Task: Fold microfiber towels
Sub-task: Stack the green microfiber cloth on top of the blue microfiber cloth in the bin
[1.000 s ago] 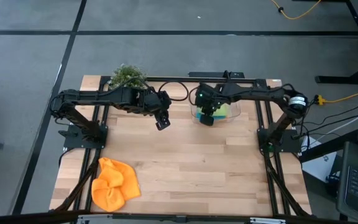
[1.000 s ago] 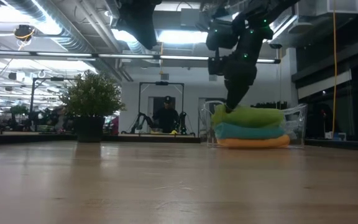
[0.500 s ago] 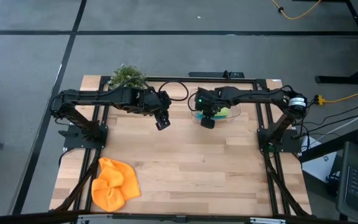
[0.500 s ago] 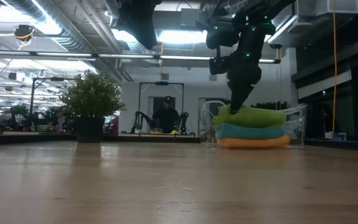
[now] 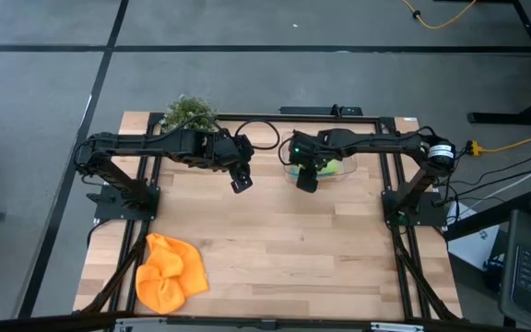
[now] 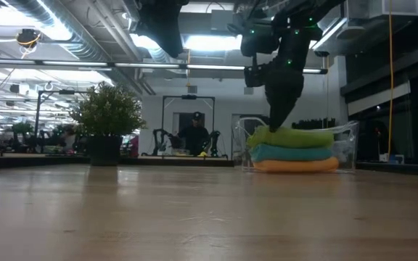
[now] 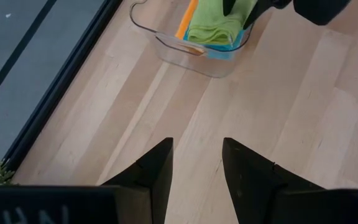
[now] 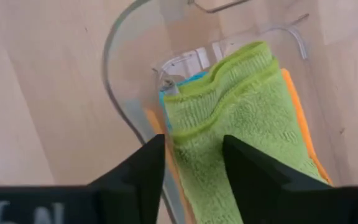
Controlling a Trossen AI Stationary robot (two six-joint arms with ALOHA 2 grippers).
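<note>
Right gripper (image 8: 192,163), jaws apart and empty, rests on the green towel (image 8: 247,118) stacked in the far-right tub (image 8: 120,74), looks like a drop-off; left gripper (image 7: 196,163) idles far-left, jaws parted, while the orange towel (image 5: 167,272) lies near-left, unfolded.

One camera looks straight down on the whole pale wooden table (image 5: 275,240); another sits at tabletop level, facing the room. Each wrist camera peers close past its own fingers, and all four share the clear plastic tub (image 6: 343,148) of stacked folded towels (image 8: 247,118)

Right gripper (image 8: 192,177) now parted and still on green towel (image 8: 247,124).
</note>
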